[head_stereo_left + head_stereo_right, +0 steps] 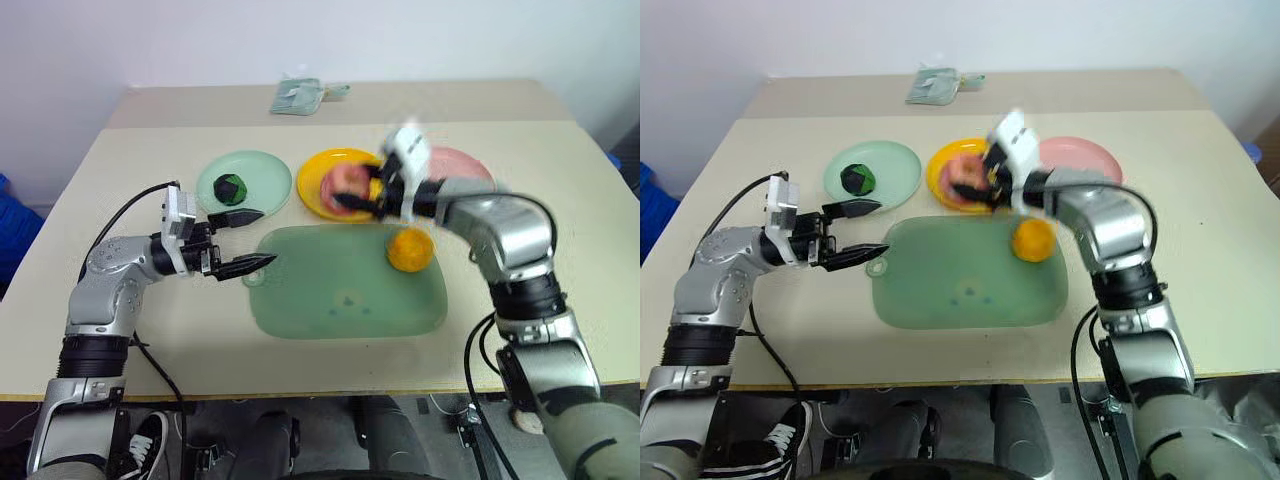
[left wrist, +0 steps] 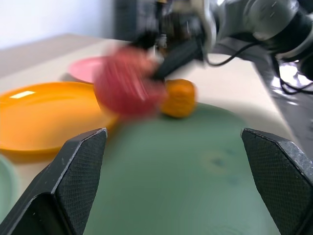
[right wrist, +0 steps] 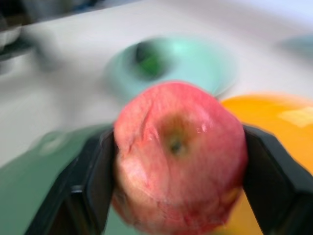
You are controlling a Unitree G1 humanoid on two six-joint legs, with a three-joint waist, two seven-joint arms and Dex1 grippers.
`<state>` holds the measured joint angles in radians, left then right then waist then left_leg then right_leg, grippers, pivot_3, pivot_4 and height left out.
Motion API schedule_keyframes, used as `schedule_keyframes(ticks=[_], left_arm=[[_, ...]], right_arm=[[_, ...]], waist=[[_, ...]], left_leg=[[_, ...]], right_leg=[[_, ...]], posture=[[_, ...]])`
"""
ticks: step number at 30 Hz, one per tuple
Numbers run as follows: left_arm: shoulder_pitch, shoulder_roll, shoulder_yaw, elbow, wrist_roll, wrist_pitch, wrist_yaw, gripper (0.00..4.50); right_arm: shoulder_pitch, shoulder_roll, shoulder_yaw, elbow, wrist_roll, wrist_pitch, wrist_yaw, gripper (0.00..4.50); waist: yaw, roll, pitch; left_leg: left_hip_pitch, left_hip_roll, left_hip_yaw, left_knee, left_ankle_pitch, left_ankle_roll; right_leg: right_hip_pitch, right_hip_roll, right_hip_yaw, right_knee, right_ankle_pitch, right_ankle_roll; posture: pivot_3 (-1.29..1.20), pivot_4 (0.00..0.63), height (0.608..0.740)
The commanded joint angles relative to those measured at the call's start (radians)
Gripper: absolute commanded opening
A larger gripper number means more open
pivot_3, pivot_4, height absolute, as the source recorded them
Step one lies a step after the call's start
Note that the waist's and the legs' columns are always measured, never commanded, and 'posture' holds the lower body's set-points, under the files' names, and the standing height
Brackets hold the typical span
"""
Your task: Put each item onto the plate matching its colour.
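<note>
My right gripper (image 1: 362,196) is shut on the pink-red apple (image 3: 178,156) and holds it in the air over the yellow plate (image 1: 318,172). The pink plate (image 1: 462,163) lies just right of it, partly behind my right arm. The dark green ball (image 1: 229,189) rests on the mint green plate (image 1: 262,172). The orange (image 1: 409,249) sits on the green cutting board (image 1: 330,290). At the board's left edge my left gripper (image 1: 256,240) stands open and empty, pointing right.
A folded greenish cloth (image 1: 298,96) lies at the far edge of the table (image 1: 120,170). The cutting board takes up the table's middle, with bare tabletop to its left and right.
</note>
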<state>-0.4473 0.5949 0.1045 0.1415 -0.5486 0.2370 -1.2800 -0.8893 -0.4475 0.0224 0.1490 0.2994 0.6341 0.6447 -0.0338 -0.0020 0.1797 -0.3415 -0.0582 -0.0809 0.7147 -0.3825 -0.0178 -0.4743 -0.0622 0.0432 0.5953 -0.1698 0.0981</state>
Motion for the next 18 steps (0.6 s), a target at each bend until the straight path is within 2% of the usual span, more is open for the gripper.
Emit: schedule_keyframes(ticks=[1, 5, 8, 11, 15, 18], left_arm=[[-0.027, -0.014, 0.012, 0.002, 0.013, -0.011, 0.048, 4.50], [-0.045, -0.032, 0.011, 0.020, 0.040, -0.047, 0.086, 4.50], [-0.049, -0.035, 0.020, 0.004, 0.015, -0.016, 0.096, 4.50], [-0.057, -0.036, 0.024, -0.019, 0.003, 0.003, 0.108, 4.50], [-0.061, -0.037, 0.029, -0.029, -0.010, 0.015, 0.117, 4.50], [-0.044, -0.025, 0.038, -0.069, -0.062, 0.050, 0.078, 4.50]], right_arm=[[-0.049, -0.038, -0.083, 0.186, -0.089, -0.118, -0.149, 2.94], [-0.071, -0.089, -0.089, 0.402, -0.198, -0.257, -0.271, 2.94], [-0.072, -0.069, -0.128, 0.494, -0.166, -0.288, -0.263, 2.94], [-0.067, -0.061, -0.153, 0.513, -0.138, -0.281, -0.241, 4.38], [-0.082, -0.069, -0.186, 0.493, -0.125, -0.315, -0.238, 4.45], [-0.076, -0.076, -0.230, 0.392, -0.033, -0.306, -0.132, 4.45]], waist=[[0.004, 0.000, 0.000], [0.014, 0.000, 0.000], [0.005, 0.000, 0.000], [-0.010, 0.000, 0.000], [-0.012, 0.000, 0.000], [-0.011, 0.000, 0.000]], left_leg=[[0.000, 0.000, 0.000, 0.000, 0.000, 0.000], [-0.001, 0.000, 0.001, -0.001, 0.000, 0.001], [-0.002, 0.000, 0.003, -0.002, 0.000, 0.001], [-0.002, 0.000, 0.003, -0.002, 0.000, 0.001], [0.000, 0.000, 0.003, -0.002, 0.000, 0.001], [0.000, 0.000, 0.003, -0.002, 0.000, 0.000]], right_leg=[[0.000, 0.000, 0.000, 0.000, 0.000, 0.000], [0.000, 0.000, 0.000, 0.000, 0.000, 0.000], [-0.002, 0.000, 0.002, 0.000, 0.000, 0.000], [-0.002, 0.000, 0.002, 0.000, 0.000, 0.000], [-0.002, 0.001, 0.003, 0.000, 0.000, 0.000], [-0.002, 0.001, 0.003, 0.001, 0.000, 0.000]], posture=[[0.00, 0.150, 0.740], [0.00, 0.150, 0.740], [0.00, 0.150, 0.740], [0.00, 0.150, 0.740], [0.00, 0.150, 0.740], [0.00, 0.150, 0.740]])
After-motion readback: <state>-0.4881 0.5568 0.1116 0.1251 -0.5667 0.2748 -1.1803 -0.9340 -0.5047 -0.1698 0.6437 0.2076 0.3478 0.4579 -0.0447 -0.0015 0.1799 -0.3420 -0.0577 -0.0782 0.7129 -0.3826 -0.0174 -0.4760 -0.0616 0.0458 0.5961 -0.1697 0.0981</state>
